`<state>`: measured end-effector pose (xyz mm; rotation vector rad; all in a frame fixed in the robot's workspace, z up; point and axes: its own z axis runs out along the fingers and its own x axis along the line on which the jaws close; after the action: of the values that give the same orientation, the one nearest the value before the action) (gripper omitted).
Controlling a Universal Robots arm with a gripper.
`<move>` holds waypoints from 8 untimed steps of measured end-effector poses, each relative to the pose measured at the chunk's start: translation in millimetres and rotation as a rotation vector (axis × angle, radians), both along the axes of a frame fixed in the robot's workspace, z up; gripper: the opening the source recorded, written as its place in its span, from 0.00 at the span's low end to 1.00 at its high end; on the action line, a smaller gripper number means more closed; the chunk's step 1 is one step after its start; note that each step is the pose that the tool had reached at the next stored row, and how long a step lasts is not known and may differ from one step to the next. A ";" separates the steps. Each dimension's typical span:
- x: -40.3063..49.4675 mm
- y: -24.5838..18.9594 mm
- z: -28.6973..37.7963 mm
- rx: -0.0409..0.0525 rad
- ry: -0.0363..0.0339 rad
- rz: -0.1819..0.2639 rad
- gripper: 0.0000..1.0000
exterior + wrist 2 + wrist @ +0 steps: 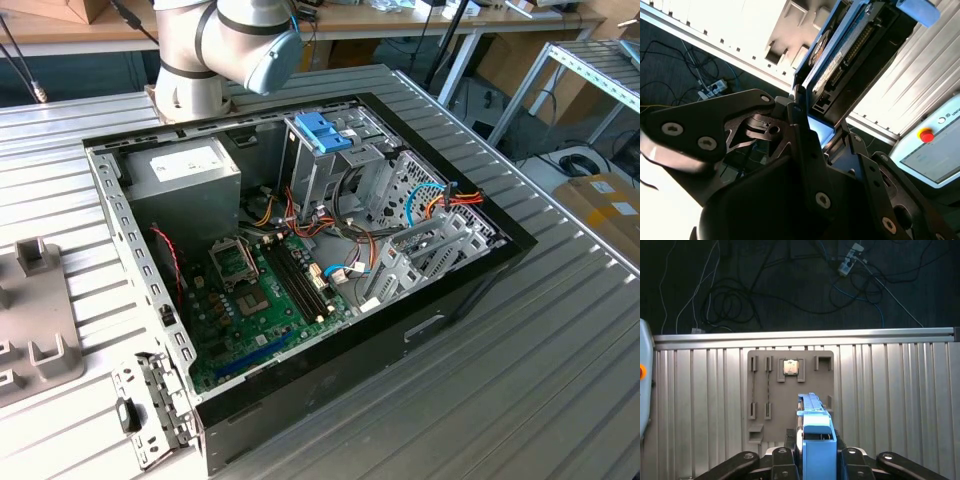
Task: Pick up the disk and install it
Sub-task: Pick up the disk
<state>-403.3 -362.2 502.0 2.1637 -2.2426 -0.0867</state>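
Nearest in the first wrist view, the tool [816, 460] is closed narrow on the disk [815, 435], its black fingers [782, 456] pressing on either side of the blue carrier frame. The disk stands on edge between them and is seen edge-on. In the second wrist view the same tool [822, 132] clamps the disk [840, 60] at one end, and the drive's metal body and connector side run away from the grip. Beyond the disk in the first wrist view lies a grey fixture plate [790, 390] with slots and pockets, one of them holding a small square chip [791, 367]. The disk hangs in the air above this plate. The plate rests on the ribbed metal desk [890, 390], and past the desk's edge is a dark floor [790, 270] with loose cables [730, 305] and a power strip [850, 260]. A pale pendant [930, 150] with a red button [926, 135] lies on the desk in the second wrist view. In the exterior view, an open computer case [470, 280] lies on the desk, its green motherboard [260, 290] nearer the camera. Behind the board are a grey power-supply box [185, 170] and a metal drive cage with a blue handle [323, 130]. Farthest back is the robot arm [230, 40].
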 end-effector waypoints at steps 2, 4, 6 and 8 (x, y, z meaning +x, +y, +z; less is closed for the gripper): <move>0.3 0.0 0.0 0.0000 0.0000 0.000 0.37; 0.6 0.0 0.0 0.0000 -0.0001 0.000 0.37; 0.8 0.0 0.0 0.0000 -0.0001 0.000 0.37; 1.2 0.0 0.0 0.0000 0.0000 0.000 0.37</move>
<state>-402.0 -362.2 502.1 2.1637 -2.2426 -0.0867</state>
